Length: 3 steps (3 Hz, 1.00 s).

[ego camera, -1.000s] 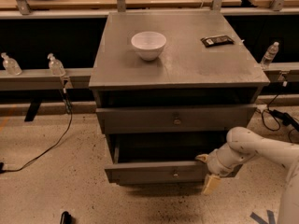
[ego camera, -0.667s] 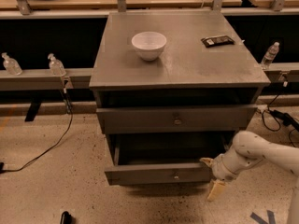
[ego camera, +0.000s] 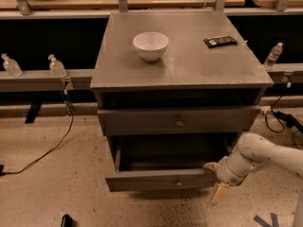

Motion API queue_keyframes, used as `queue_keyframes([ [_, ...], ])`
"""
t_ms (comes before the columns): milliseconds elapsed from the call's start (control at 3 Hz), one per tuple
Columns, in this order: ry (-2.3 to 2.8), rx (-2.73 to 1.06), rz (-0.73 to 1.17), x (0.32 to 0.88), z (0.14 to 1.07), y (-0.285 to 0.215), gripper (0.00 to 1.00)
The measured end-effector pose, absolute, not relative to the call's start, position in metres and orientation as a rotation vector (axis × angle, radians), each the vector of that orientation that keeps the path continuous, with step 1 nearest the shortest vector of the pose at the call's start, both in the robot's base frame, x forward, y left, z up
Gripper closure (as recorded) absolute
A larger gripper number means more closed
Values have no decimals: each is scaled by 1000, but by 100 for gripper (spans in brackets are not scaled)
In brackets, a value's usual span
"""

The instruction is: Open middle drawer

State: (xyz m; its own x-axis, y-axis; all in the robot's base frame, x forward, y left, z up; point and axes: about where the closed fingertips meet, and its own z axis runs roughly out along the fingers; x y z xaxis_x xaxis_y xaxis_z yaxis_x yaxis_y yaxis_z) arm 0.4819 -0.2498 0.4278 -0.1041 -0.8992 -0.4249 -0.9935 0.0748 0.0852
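camera view report: i find the gripper (ego camera: 215,179) low at the cabinet's (ego camera: 189,70) front right corner, on the end of the white arm (ego camera: 265,155). its two tan fingers (ego camera: 220,193) stand apart; the upper one lies against the right end of the middle drawer (ego camera: 156,179), the lower one hangs below that drawer front, towards the floor. i see nothing clamped between them. the middle drawer is pulled well out from the cabinet face, its dull-grey front level, its small round knob (ego camera: 179,181) at centre, a dark cavity showing behind it. the upper drawer front (ego camera: 142,122) sits above it. on the cabinet top rest a white bowl (ego camera: 150,45) and a dark flat packet (ego camera: 220,41).
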Motion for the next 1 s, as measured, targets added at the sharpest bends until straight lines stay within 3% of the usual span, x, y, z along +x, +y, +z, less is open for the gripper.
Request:
queue_keyframes([
  [1000, 2050, -1828, 510, 467, 438, -251, 20],
])
